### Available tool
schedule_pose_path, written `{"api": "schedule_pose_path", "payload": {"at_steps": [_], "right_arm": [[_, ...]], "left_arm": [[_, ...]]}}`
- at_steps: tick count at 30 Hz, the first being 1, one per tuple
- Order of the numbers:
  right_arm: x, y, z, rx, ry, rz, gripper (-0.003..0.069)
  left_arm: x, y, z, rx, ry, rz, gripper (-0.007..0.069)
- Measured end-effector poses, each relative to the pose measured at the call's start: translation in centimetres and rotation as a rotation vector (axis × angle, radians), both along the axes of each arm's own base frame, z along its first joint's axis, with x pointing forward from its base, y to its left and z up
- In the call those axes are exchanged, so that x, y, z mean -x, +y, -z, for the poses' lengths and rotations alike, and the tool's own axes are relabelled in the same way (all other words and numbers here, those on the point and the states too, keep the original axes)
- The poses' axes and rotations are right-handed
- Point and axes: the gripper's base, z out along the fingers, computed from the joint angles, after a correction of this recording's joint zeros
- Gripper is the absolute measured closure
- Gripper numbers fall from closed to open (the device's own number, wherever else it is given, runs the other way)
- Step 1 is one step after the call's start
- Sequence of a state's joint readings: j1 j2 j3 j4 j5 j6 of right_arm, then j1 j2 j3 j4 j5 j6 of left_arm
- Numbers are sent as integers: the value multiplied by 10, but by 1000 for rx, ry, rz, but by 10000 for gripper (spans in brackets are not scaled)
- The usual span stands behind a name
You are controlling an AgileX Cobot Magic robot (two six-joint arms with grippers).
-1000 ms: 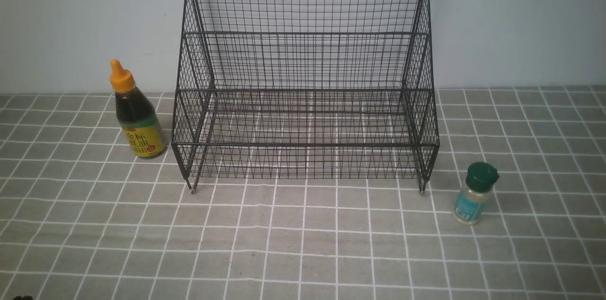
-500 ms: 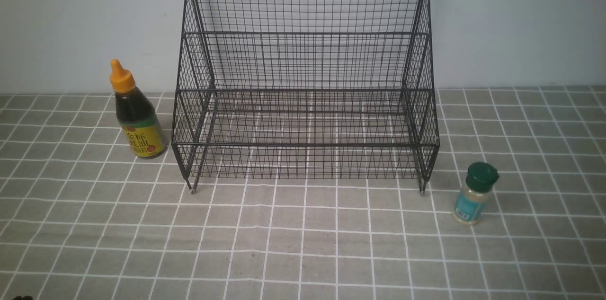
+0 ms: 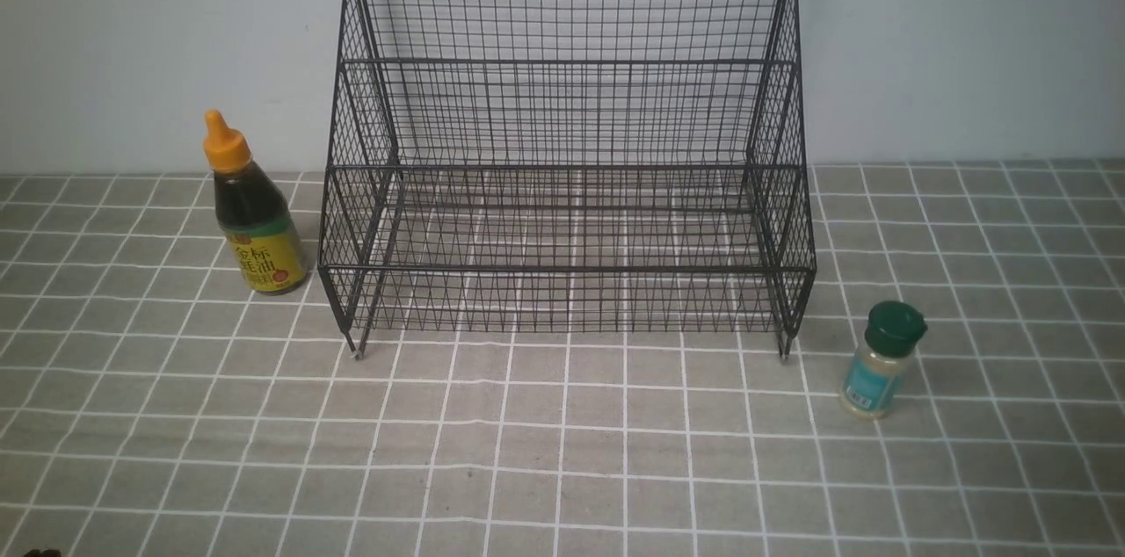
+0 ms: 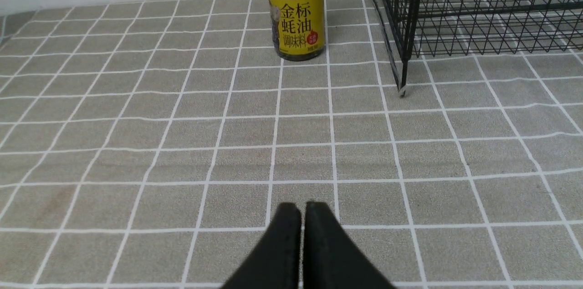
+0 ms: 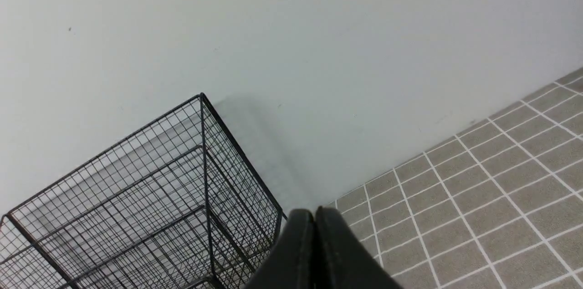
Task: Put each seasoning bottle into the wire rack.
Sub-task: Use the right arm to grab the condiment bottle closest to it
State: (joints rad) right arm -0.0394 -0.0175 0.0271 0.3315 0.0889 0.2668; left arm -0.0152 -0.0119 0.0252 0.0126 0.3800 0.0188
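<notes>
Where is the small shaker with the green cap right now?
In the front view the small shaker stands upright on the checked cloth on the robot's right, just beyond the wire rack's front right foot and not touching it.

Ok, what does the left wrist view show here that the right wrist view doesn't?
Only the left wrist view: the dark-sauce bottle, upright on the checked cloth beside the wire rack, its cap cut off by the frame, and the left gripper, shut and empty. Only the right wrist view: the right gripper, likewise shut and empty, the rack's tall back and much of the wall. Both: the rack and the checked cloth. Neither shows the small shaker.
</notes>
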Motion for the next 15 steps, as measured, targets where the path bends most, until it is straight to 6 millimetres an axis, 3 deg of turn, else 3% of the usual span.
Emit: {"api": "schedule_pose_path", "payload": {"at_steps": [4, 6, 8, 10, 13, 15], "right_arm": [[1, -2, -9, -74, -70, 9, 669], [5, 1, -30, -61, -81, -16, 669], [8, 5, -70, 16, -45, -57, 669], [5, 7, -85, 58, 13, -77, 669], [-22, 12, -118, 185, 305, -163, 669], [-55, 16, -139, 311, 589, -272, 669]], "left_arm": [[0, 0, 0, 0, 0, 0, 631], [0, 0, 0, 0, 0, 0, 631], [0, 0, 0, 0, 0, 0, 631], [0, 0, 0, 0, 0, 0, 631], [0, 0, 0, 0, 0, 0, 631], [0, 0, 0, 0, 0, 0, 631]]}}
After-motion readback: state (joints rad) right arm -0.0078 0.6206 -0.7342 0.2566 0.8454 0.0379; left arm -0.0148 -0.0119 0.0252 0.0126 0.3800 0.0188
